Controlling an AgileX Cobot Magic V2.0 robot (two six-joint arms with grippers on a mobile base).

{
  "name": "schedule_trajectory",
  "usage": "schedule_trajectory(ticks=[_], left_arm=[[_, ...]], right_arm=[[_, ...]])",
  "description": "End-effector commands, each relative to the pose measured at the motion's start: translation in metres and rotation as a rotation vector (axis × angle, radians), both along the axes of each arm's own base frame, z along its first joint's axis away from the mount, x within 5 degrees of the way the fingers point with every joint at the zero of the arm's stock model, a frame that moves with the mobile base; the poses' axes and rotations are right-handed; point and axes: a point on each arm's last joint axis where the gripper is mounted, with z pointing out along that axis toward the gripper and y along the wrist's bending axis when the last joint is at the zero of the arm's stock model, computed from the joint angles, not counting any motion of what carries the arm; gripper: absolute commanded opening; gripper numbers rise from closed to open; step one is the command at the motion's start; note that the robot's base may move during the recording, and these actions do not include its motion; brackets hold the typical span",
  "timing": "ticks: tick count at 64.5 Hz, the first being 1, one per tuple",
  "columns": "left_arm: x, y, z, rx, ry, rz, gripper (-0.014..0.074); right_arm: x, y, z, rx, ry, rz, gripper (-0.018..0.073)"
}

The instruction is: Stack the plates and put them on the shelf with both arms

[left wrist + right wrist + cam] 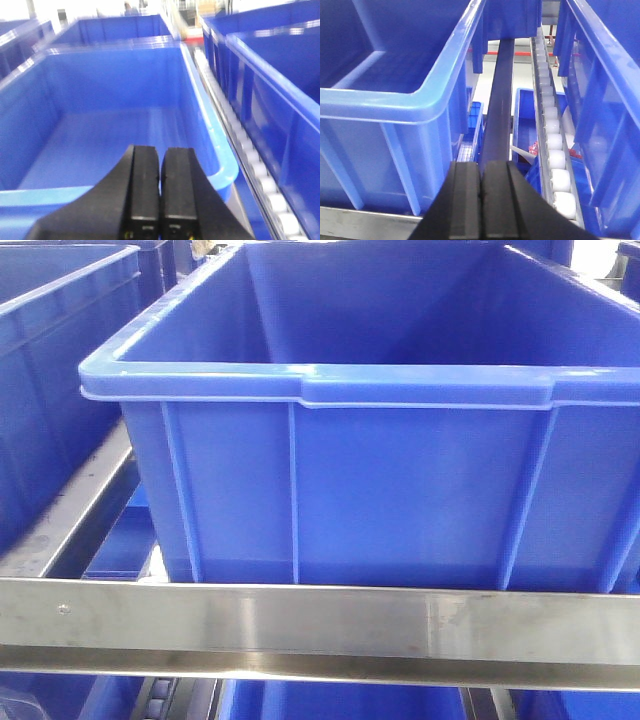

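The brushed stainless-steel shelf (300, 625) carries a ribbed, glossy blue plastic crate (350, 480). Left pincer (160, 200) and right pincer (481, 200) are both clenched, grasping nothing, in front of the crates.

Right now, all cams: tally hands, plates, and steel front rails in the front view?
Hands: 2, left hand and right hand, both shut, empty
Plates: 0 in view
Steel front rail: 1
Total: 3
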Motion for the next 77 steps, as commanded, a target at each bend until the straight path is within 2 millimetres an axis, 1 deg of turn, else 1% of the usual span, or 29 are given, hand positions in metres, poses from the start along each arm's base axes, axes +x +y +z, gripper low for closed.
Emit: schedule_trajectory(ticks=[1, 10, 12, 15, 77], left_arm=[[-0.008, 0.002, 0.008, -0.013, -0.149, 0.012, 0.0082], [-0.014, 0.002, -0.016, -0.016, -0.156, 0.012, 0.0082], [-0.015, 0.002, -0.018, -0.017, -0.166, 0.012, 0.0082], [-0.015, 0.002, -0.021, -0.013, -0.125, 0.007, 0.0082], [-0.015, 0.002, -0.022, -0.012, -0.117, 0.006, 0.0082]], right_arm=[[-0.001, 0.0, 0.008, 0.006, -0.102, -0.002, 0.0048], [-0.001, 0.0, 0.008, 0.006, -0.102, -0.002, 0.0048], [-0.001, 0.0, 0.008, 0.006, -0.102, -0.002, 0.0048], [-0.001, 0.0, 0.008, 0.006, -0.102, -0.002, 0.0048], [-0.001, 0.0, 0.008, 0.006, -0.098, -0.002, 0.0048]])
